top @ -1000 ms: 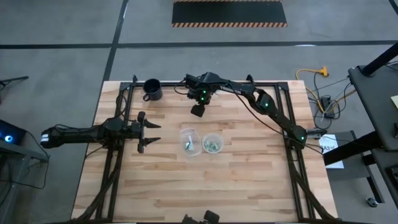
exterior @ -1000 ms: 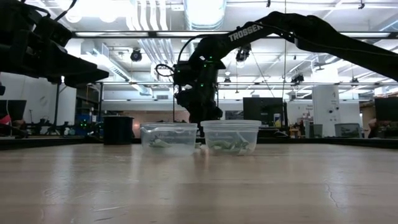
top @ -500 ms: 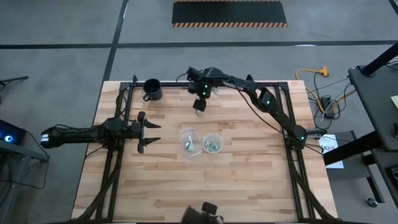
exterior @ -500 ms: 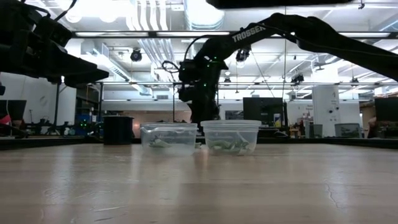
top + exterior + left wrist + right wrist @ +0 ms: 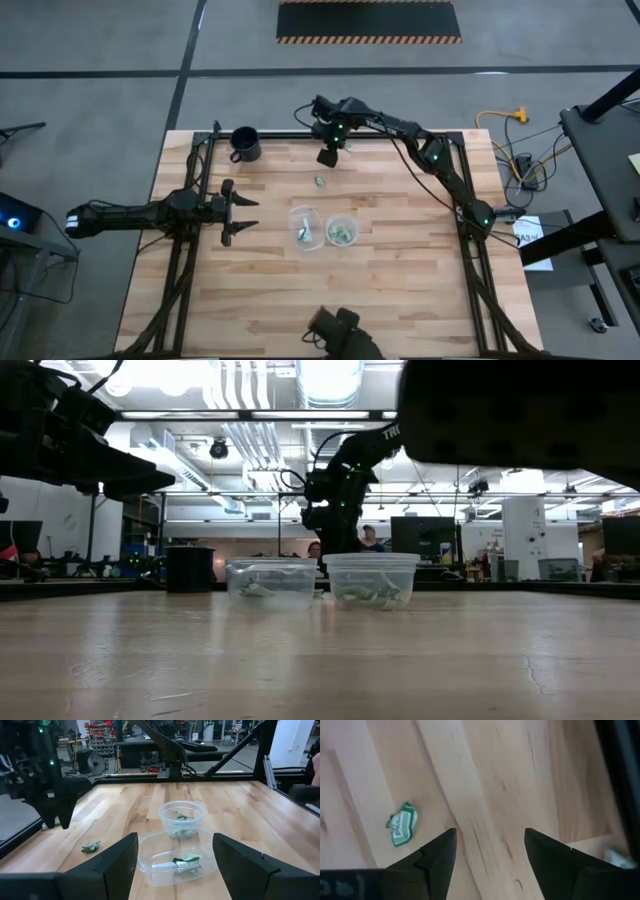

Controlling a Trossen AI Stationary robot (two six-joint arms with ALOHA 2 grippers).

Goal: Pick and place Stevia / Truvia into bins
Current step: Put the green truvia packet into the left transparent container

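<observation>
A crumpled green and white Stevia packet [image 5: 320, 181] [image 5: 401, 824] [image 5: 91, 847] lies on the wood, on the far side of the two clear bins. Both bins, left bin [image 5: 305, 225] [image 5: 271, 580] and right bin [image 5: 341, 230] [image 5: 371, 578], stand mid-table with packets inside. My right gripper [image 5: 326, 155] [image 5: 490, 855] hangs open above the table, just beyond the loose packet toward the far edge. My left gripper [image 5: 235, 212] [image 5: 175, 865] waits open to the left of the bins, pointing at them.
A black mug [image 5: 244, 145] [image 5: 190, 568] stands near the far left corner. A dark blurred shape [image 5: 345, 335] [image 5: 520, 410] sits at the near edge and blocks the upper right of the low view. Bare wood [image 5: 400, 290] spreads near and to the right of the bins.
My right gripper has drawn back from just beyond the bins toward the far edge and risen. The loose packet now shows on the wood where the gripper stood. The dark shape at the near edge has pushed farther into view.
</observation>
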